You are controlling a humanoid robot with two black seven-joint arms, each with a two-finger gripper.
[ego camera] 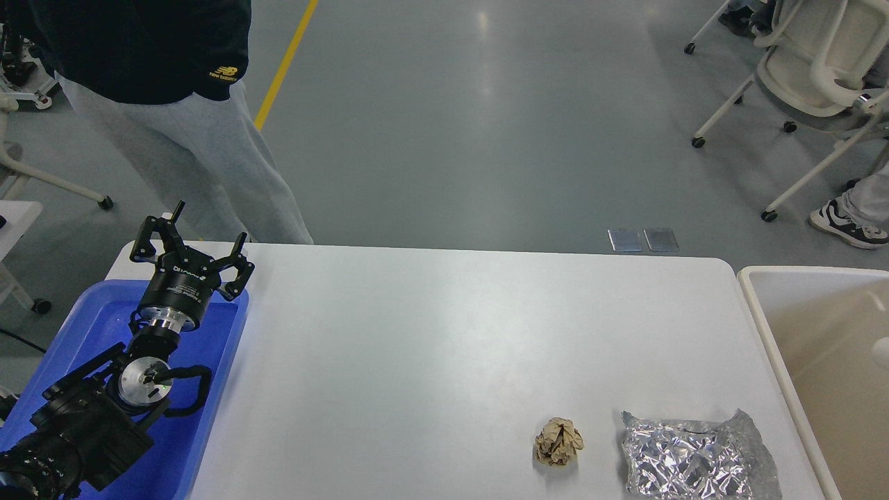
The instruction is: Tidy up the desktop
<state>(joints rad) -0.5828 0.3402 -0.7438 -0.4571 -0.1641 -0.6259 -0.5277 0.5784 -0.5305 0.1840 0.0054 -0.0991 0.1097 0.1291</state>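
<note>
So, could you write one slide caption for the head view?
Left gripper open above blue tray; paper ball and foil bag on the desktop.

blue tray, beige bin, paper ball, foil bag

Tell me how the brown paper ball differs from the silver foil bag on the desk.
The brown paper ball is dull tan and crumpled into a tight lump; the silver foil bag is shiny, wrinkled and lies spread out. The ball is much smaller than the bag and sits to its left. Both rest apart near the front right of the desktop.
</note>
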